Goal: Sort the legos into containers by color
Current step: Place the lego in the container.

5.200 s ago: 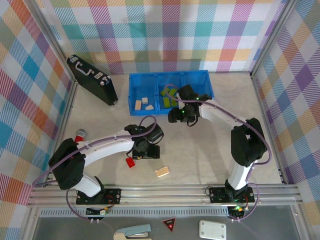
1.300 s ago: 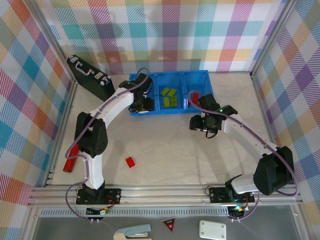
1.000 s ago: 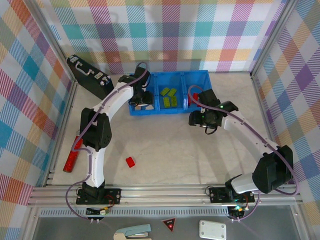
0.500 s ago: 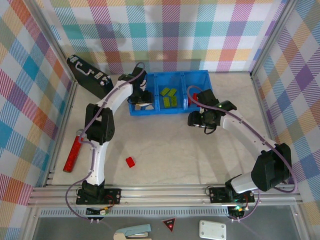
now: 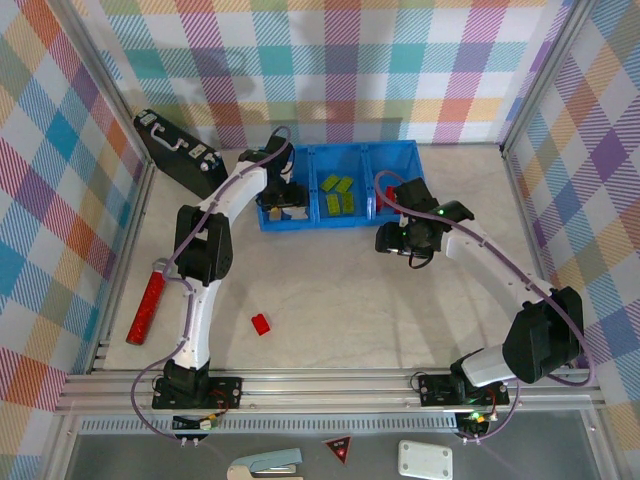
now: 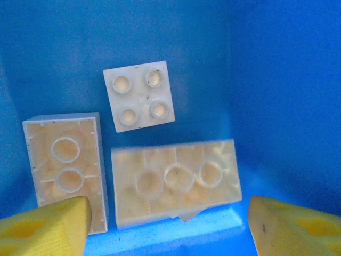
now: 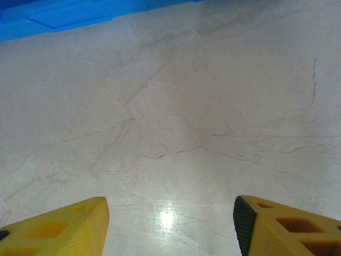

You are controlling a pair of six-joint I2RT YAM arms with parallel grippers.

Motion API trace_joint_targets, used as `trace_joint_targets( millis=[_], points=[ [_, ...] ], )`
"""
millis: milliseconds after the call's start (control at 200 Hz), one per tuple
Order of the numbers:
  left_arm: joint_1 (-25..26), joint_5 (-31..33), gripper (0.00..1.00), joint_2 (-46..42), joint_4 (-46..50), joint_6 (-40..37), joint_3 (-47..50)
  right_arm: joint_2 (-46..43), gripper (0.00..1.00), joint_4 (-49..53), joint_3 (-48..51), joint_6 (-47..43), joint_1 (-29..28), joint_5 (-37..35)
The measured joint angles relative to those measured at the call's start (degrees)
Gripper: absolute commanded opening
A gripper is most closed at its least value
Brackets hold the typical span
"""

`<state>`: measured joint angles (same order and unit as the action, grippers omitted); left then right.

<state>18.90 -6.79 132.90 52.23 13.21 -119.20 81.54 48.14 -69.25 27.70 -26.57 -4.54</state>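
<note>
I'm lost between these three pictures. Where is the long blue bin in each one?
Top external: the blue bin sits at the far middle of the table, with three compartments in a row.
Left wrist: its blue floor and walls lie under and around three cream bricks.
Right wrist: it is a blue strip along the top-left edge.
Shared landmark: the pale marbled table, in the overhead and right wrist views.

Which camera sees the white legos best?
The left wrist camera: three cream legos lie big and clear in the blue compartment. From the top camera they are tiny, mostly hidden under the left gripper.
</note>
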Motion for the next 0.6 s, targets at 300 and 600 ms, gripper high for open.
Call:
trace_joint_targets(
  millis=[300, 600],
  points=[
    [-0.04, -0.11, 0.76, -0.07, 0.07, 0.44, 0.00, -0.37, 0.63, -0.50, 0.00, -0.15, -0.48, 1.84],
    [-0.17, -0.24, 0.76, -6.10, 0.20, 0.39, 2.38, 0.39, 0.61, -3.98, 0.02, -2.93, -5.03, 5.77]
  ],
)
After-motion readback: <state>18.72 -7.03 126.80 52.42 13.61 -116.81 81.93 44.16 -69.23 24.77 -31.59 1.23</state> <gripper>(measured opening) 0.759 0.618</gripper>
